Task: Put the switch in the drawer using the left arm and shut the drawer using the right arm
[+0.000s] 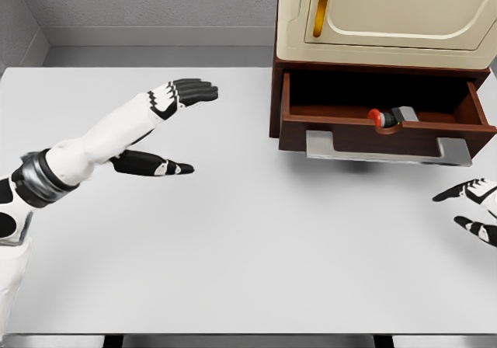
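The left arm (85,142) came in from the nine o'clock edge and reached across the white table (233,247) toward two o'clock. The left hand (167,127) hung over the table with its fingers (194,92) spread and straight, gripping nothing; the thumb (155,164) pointed toward three o'clock, well below the other fingers. The hand was well apart from the drawer.

Past the middle of the view, at about one o'clock, stood a cabinet (388,14) with a cream upper door and a dark brown base. Its drawer (384,119) was pulled out toward six o'clock, open, with a grey handle (386,147) along the front edge. The switch (390,117) lay inside the drawer, just behind the front wall near its middle; it showed a red end toward nine o'clock and a grey body toward three o'clock.

At the four o'clock edge the right hand (475,208) showed only in part, low beside the drawer's right corner and not touching it. Its visible fingers (454,194) were stretched out toward nine o'clock, apart from one another and gripping nothing.
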`<state>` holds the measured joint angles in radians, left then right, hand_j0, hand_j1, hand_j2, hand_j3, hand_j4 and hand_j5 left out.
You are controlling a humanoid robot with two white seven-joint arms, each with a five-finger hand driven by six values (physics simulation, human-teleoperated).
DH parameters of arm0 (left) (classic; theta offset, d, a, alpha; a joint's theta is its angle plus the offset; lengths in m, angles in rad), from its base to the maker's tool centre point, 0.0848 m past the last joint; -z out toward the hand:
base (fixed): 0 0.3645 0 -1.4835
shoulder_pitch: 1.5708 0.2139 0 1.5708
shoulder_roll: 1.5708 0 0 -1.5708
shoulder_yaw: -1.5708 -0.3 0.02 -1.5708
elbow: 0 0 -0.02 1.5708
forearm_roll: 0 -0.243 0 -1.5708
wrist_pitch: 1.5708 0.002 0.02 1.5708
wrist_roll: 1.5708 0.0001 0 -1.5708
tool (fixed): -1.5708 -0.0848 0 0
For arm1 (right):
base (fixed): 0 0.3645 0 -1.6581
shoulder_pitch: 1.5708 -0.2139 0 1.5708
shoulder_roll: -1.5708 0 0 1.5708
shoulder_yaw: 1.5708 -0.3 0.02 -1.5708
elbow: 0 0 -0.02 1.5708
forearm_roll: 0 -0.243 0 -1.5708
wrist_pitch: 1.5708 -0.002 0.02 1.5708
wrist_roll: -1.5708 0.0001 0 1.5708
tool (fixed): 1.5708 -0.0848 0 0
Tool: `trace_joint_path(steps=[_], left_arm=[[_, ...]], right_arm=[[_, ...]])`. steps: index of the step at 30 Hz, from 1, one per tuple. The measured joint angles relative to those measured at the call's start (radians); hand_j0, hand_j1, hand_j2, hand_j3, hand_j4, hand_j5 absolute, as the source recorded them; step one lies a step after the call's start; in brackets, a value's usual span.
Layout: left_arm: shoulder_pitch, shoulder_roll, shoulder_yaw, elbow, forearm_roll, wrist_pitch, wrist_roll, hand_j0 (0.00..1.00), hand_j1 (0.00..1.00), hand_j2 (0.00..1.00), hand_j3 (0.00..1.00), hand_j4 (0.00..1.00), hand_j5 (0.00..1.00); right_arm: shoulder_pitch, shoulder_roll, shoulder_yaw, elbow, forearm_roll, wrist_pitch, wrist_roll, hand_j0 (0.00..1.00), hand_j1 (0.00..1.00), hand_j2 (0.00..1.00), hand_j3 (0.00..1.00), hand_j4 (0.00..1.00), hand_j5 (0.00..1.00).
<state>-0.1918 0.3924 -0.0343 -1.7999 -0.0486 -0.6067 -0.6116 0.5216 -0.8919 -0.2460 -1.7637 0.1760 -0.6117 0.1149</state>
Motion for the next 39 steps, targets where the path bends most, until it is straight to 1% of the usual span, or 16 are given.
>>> trace_joint_path(steps=[2, 4, 5, 6, 7, 8, 11, 14, 16, 20, 27, 31, 34, 37, 39], left_arm=[[0.026, 0.028, 0.071, 0.000, 0.014, -0.003, 0.000, 1.00, 1.00, 1.00, 1.00, 1.00, 1.00], [0.098, 0.042, 0.124, 0.005, 0.009, -0.005, 0.000, 1.00, 1.00, 1.00, 1.00, 1.00, 1.00], [0.133, 0.046, 0.142, 0.016, -0.011, -0.006, 0.000, 1.00, 1.00, 1.00, 1.00, 1.00, 1.00], [0.150, 0.049, 0.155, 0.035, -0.033, -0.006, 0.000, 1.00, 1.00, 1.00, 1.00, 1.00, 1.00], [0.179, 0.051, 0.164, 0.061, -0.052, -0.006, 0.000, 1.00, 1.00, 1.00, 1.00, 1.00, 1.00], [0.193, 0.053, 0.170, 0.085, -0.067, -0.007, 0.000, 1.00, 1.00, 1.00, 1.00, 1.00, 1.00], [0.204, 0.054, 0.194, 0.146, -0.089, -0.007, 0.000, 1.00, 1.00, 1.00, 1.00, 1.00, 1.00], [0.204, 0.044, 0.239, 0.172, -0.091, -0.007, 0.000, 1.00, 1.00, 1.00, 1.00, 1.00, 1.00], [0.204, 0.040, 0.257, 0.185, -0.091, -0.007, 0.000, 1.00, 1.00, 1.00, 1.00, 1.00, 1.00], [0.204, 0.026, 0.272, 0.198, -0.091, -0.007, 0.000, 1.00, 1.00, 1.00, 1.00, 1.00, 1.00], [0.204, 0.012, 0.278, 0.199, -0.091, -0.006, 0.001, 1.00, 1.00, 1.00, 1.00, 1.00, 1.00], [0.204, 0.008, 0.279, 0.199, -0.092, -0.006, 0.001, 1.00, 1.00, 1.00, 1.00, 1.00, 1.00], [0.204, 0.007, 0.277, 0.200, -0.092, -0.006, 0.001, 1.00, 1.00, 1.00, 1.00, 1.00, 1.00], [0.204, 0.006, 0.276, 0.200, -0.092, -0.007, 0.000, 1.00, 1.00, 1.00, 1.00, 1.00, 1.00], [0.204, 0.006, 0.276, 0.200, -0.092, -0.007, 0.000, 1.00, 1.00, 1.00, 1.00, 1.00, 1.00]], right_arm=[[-0.006, 0.001, -0.003, 0.000, -0.003, 0.000, -0.003, 0.59, 0.59, 0.59, 0.59, 0.59, 0.59], [-0.015, 0.001, -0.004, 0.000, -0.005, 0.000, -0.004, 0.59, 0.59, 0.59, 0.59, 0.59, 0.59], [-0.017, 0.002, -0.004, 0.000, -0.006, 0.000, -0.005, 0.59, 0.59, 0.59, 0.59, 0.59, 0.59], [-0.020, 0.002, -0.005, 0.001, -0.006, 0.000, -0.005, 0.59, 0.59, 0.59, 0.59, 0.59, 0.59], [-0.028, 0.002, -0.005, 0.001, -0.006, 0.000, -0.005, 0.59, 0.59, 0.59, 0.59, 0.59, 0.59], [-0.035, 0.002, -0.004, 0.001, -0.007, 0.000, -0.005, 0.59, 0.59, 0.59, 0.59, 0.59, 0.59], [-0.051, 0.002, -0.002, 0.000, -0.008, 0.000, -0.005, 0.59, 0.59, 0.59, 0.59, 0.59, 0.59], [-0.054, 0.003, 0.001, 0.000, -0.008, 0.000, -0.006, 0.59, 0.59, 0.59, 0.59, 0.59, 0.59], [-0.061, 0.004, 0.004, 0.000, -0.010, 0.000, -0.006, 0.59, 0.59, 0.59, 0.59, 0.59, 0.59], [-0.089, 0.007, 0.016, 0.007, -0.004, 0.001, 0.002, 0.59, 0.59, 0.59, 0.59, 0.59, 0.59], [-0.135, 0.022, 0.037, 0.027, -0.001, 0.007, 0.017, 0.58, 0.58, 0.58, 0.58, 0.58, 0.58], [-0.133, 0.019, 0.046, 0.031, 0.004, 0.008, 0.016, 0.58, 0.58, 0.58, 0.58, 0.58, 0.58], [-0.118, 0.015, 0.052, 0.029, 0.008, 0.005, 0.006, 0.59, 0.59, 0.59, 0.59, 0.59, 0.59], [-0.097, -0.001, 0.057, 0.027, 0.005, 0.002, -0.001, 0.59, 0.59, 0.59, 0.59, 0.59, 0.59], [-0.094, -0.015, 0.059, 0.032, 0.000, 0.001, -0.004, 0.57, 0.57, 0.57, 0.57, 0.57, 0.57]])
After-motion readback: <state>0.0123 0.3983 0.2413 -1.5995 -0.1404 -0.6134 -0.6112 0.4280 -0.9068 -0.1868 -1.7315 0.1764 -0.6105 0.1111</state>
